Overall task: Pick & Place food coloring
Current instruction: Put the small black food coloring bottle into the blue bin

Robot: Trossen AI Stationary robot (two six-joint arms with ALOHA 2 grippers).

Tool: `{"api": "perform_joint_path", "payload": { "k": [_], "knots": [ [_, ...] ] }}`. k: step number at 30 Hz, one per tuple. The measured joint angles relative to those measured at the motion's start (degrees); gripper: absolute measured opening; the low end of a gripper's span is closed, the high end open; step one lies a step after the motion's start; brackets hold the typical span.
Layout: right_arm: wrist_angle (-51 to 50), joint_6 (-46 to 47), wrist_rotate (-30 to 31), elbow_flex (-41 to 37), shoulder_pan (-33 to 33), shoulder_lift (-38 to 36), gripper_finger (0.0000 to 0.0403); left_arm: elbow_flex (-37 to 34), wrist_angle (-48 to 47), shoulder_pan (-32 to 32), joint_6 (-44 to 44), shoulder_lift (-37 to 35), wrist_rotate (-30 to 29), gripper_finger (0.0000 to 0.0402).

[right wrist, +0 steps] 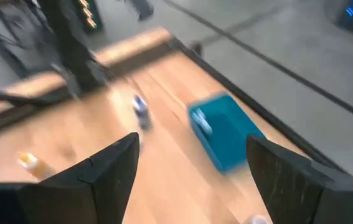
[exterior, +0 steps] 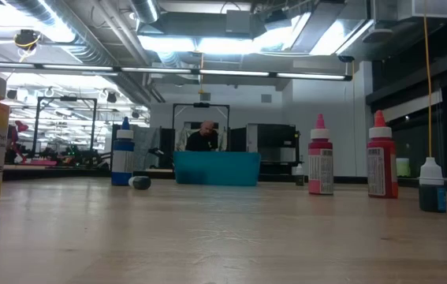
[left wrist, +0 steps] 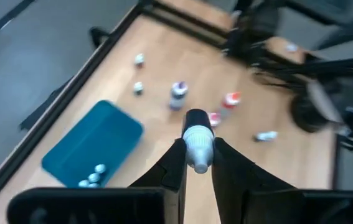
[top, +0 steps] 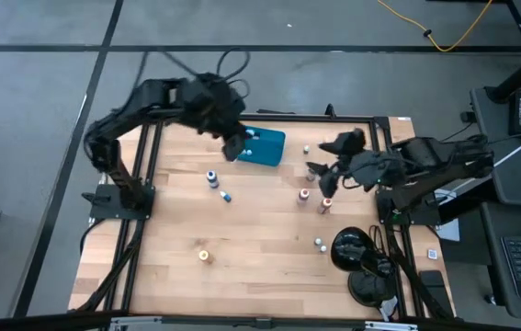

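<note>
A: Left gripper (left wrist: 198, 163) is noted above the near edge of the teal tray (top: 265, 147); its jaws are clamped on a small white-capped bottle (left wrist: 198, 142), held cap-end inward between the fingers. Several vials (left wrist: 93, 179) are already seen lying in the tray, to one side of the jaws and below them

B: How should the release be done?

A: It is judged that the bottle should be carried further over the tray's interior before the jaws are parted, and lowered close to the floor so that it is not bounced out over the low rim

B: And the rest of the food coloring?

A: Loose on the table: a blue bottle (top: 212, 177), a small vial (top: 226, 196), an orange one (top: 204, 256), then two red bottles (top: 304, 196) just under the right gripper (top: 320, 170), whose jaws are set wide apart with nothing between them
</note>
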Motion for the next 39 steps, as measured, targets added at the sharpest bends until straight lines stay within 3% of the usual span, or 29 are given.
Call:
{"api": "perform_joint_path", "payload": {
  "k": [5,10,18,23,28,39],
  "knots": [
    [-1.1,0.3,5.3,-7.5,2.7,-3.0,0.0294,0.0,0.8,5.6,0.9,5.6,2.1,0.0046],
    [2.7,2.6,7.1,-21.0,5.8,-8.3,0.0294,0.0,2.6,9.2,2.2,10.3,5.2,0.0046],
    [30.1,3.5,2.9,-50.1,7.9,-23.3,0.0294,0.0,2.8,15.4,0.8,16.2,5.3,0.0046],
    [47.3,0.4,-1.1,-62.9,7.8,-30.3,0.0294,0.0,2.5,18.7,-0.4,19.7,5.3,0.0046],
    [54.9,-0.9,-3.8,-69.6,7.8,-32.9,0.0294,0.0,0.9,21.0,-0.7,23.6,4.8,0.0046],
    [55.6,1.1,-4.4,-74.6,7.8,-33.4,0.0294,0.0,-4.1,23.8,-0.4,30.1,4.2,0.0046]
  ]
}}
